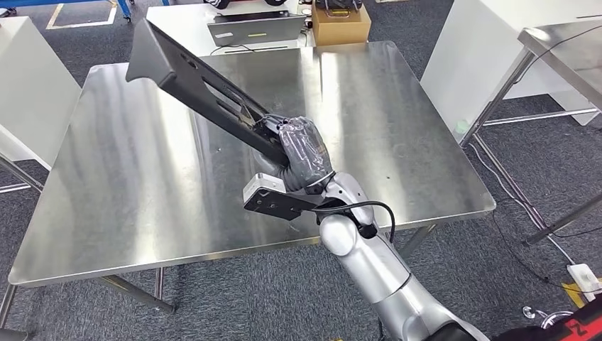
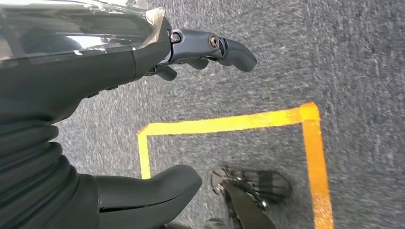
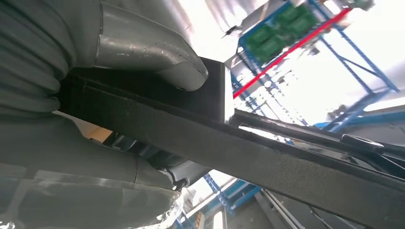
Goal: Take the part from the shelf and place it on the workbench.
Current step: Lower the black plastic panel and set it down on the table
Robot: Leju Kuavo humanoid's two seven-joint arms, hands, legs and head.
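Head view: right hand [image 1: 307, 153] grips part [image 1: 192, 78].

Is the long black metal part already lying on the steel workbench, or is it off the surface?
Off it: the right hand holds the long black metal part tilted above the steel workbench.

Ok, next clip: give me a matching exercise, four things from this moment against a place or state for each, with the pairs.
Things:
1. black part
2. left hand
3. cardboard box
4. yellow tape

Places or states:
A. on the carpet, forming a corner
B. beyond the steel table's far edge
C. gripped by the right hand, slanting above the table
D. over the floor, holding nothing

Pairs: 1-C, 2-D, 3-B, 4-A
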